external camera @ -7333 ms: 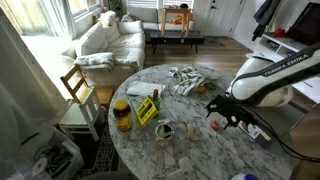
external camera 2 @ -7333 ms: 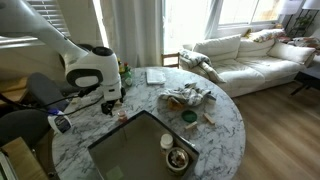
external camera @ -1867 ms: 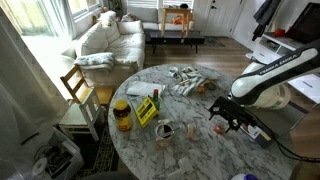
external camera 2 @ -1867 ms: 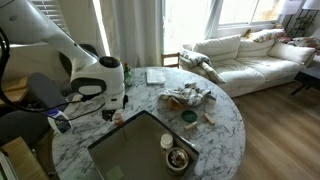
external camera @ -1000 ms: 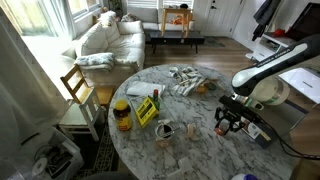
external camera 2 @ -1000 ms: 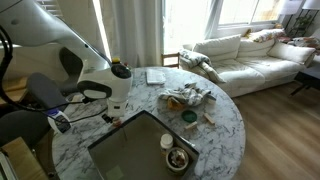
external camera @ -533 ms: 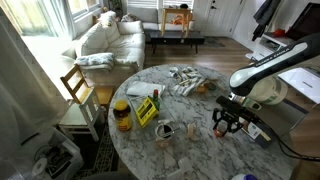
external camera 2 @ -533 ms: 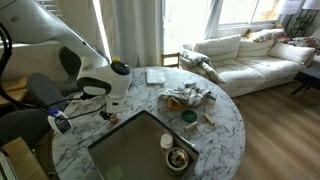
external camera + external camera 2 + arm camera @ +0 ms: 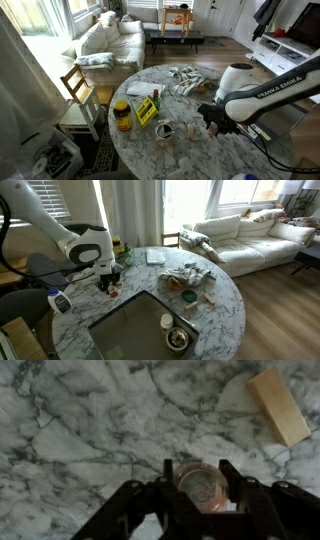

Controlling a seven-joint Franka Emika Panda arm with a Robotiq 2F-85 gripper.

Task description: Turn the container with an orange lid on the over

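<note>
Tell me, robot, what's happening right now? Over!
Hand shut on the little container. Wooden block off to one side, not touching. Nothing else close.

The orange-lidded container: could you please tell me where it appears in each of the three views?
Exterior view: container right of centre, low over the table, at the arm's tip.
Exterior view: container left of centre, near the table's left edge.
Wrist view: container bottom, just right of centre, between the jaws.
Shared landmark: the gripper, shut on it in every view.
</note>
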